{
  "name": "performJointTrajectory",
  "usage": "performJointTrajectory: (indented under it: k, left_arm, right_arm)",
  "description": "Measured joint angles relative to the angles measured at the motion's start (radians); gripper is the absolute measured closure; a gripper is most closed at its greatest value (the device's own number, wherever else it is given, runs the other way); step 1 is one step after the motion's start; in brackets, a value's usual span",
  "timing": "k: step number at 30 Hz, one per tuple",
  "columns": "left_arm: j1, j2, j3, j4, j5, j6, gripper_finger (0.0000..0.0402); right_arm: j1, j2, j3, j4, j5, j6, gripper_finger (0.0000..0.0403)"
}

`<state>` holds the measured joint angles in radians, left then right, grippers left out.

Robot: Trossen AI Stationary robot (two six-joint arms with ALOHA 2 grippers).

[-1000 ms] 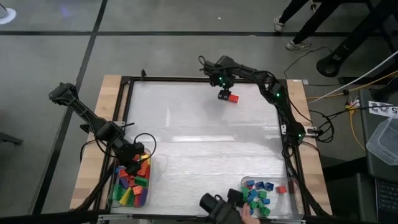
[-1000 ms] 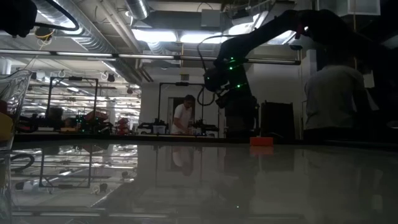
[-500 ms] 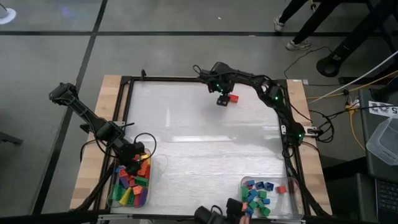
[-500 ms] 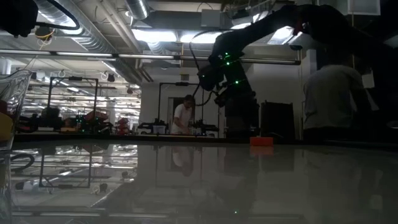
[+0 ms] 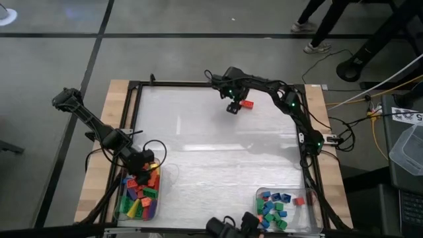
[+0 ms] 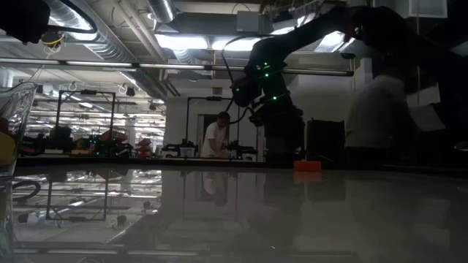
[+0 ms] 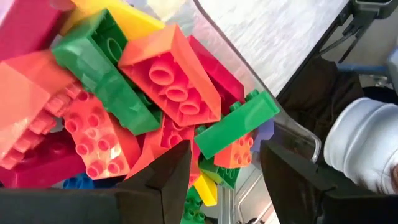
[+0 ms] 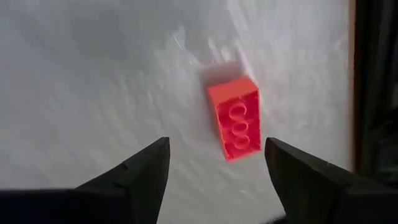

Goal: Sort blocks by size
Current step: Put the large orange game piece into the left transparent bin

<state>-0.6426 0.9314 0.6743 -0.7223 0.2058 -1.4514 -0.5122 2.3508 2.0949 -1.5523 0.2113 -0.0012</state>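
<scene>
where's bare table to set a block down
Free: the broad middle of the table, between the left tray, the right tray and the red block under the open right gripper. Crowded: both trays; the left gripper hovers open.

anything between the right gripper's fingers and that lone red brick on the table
No. In the right wrist view the open right gripper hangs over the red brick, with only bare white table between them. The high view agrees.

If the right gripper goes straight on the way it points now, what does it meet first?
Most likely the lone red brick on the table. The right gripper is open above it, and the brick lies just ahead between the fingers, slightly off centre. Depth is unclear, so one finger might touch first.
</scene>
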Motion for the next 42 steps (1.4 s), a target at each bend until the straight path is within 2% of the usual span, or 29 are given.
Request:
performJointTrajectory:
  k: [5,15,17,22,42]
  left_arm:
    - [0.000,0.000,0.000,0.000,-0.009,0.001,0.0221]
    - [0.000,0.000,0.000,0.000,-0.010,0.047,0.0221]
    - [0.000,0.000,0.000,0.000,-0.011,0.069,0.0221]
    - [0.000,0.000,0.000,0.000,-0.011,0.104,0.0221]
    - [0.000,0.000,0.000,0.000,-0.011,0.128,0.0221]
  right_arm:
    - [-0.015,0.000,0.000,0.052,-0.081,0.170,0.0141]
    - [-0.013,0.007,-0.038,0.085,-0.073,0.390,0.0141]
    - [-0.012,0.007,-0.065,0.095,-0.072,0.399,0.0141]
    - [-0.012,0.008,-0.096,0.121,0.007,0.411,0.0141]
    - [-0.004,0.008,-0.096,0.120,0.017,0.389,0.0141]
